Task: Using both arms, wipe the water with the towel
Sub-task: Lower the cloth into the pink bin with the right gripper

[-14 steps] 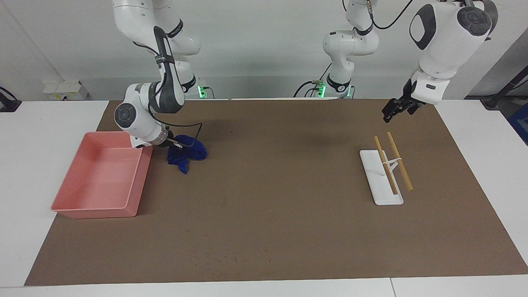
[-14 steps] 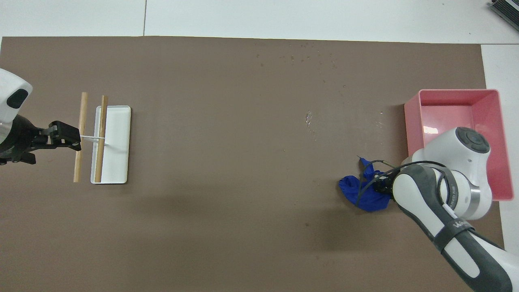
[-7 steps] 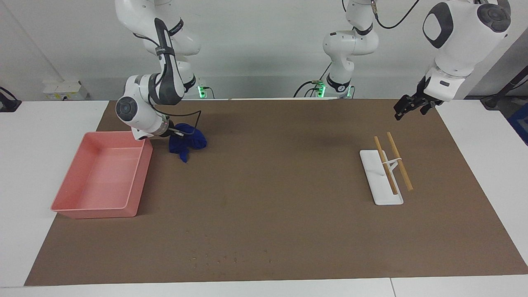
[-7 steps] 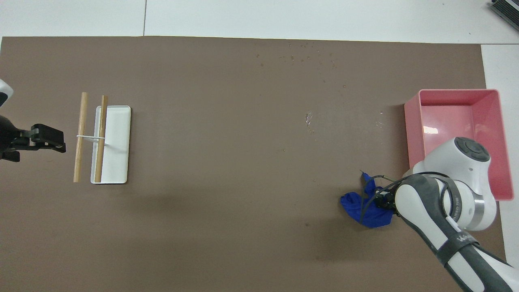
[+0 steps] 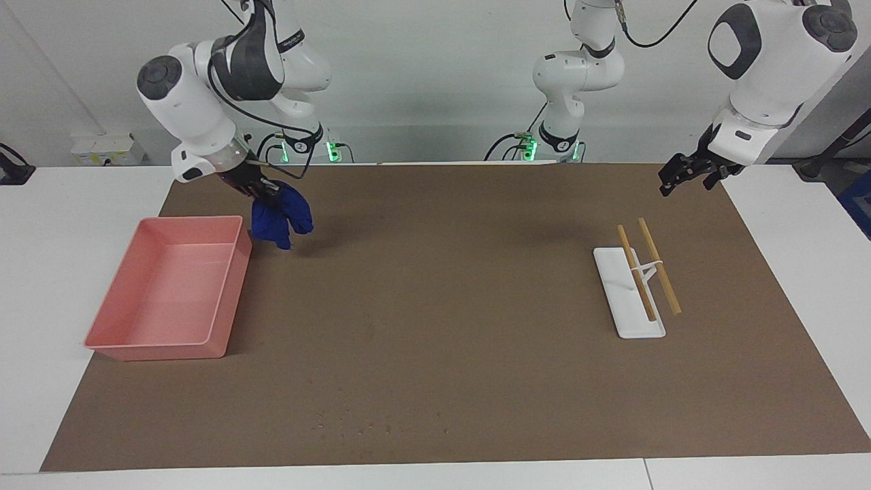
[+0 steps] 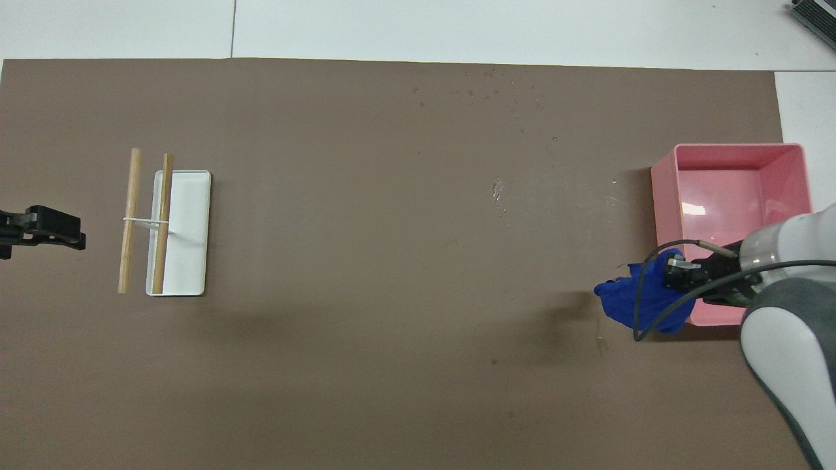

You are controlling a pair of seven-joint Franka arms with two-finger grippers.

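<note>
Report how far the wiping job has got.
Done: the right gripper has the blue towel bunched and lifted off the mat beside the pink tray. In hand: carrying it. Left: droplets on the mat's edge farthest from the robots remain unwiped. The left gripper waits, open.

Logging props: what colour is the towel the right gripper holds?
Deep blue crumpled cloth towel, clearest in the facing view.

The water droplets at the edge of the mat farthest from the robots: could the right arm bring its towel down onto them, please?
Probably yes. The right gripper holds the blue towel in the air beside the pink bin, and only bare brown mat lies between it and the droplets; whether the arm stretches that far is uncertain.
</note>
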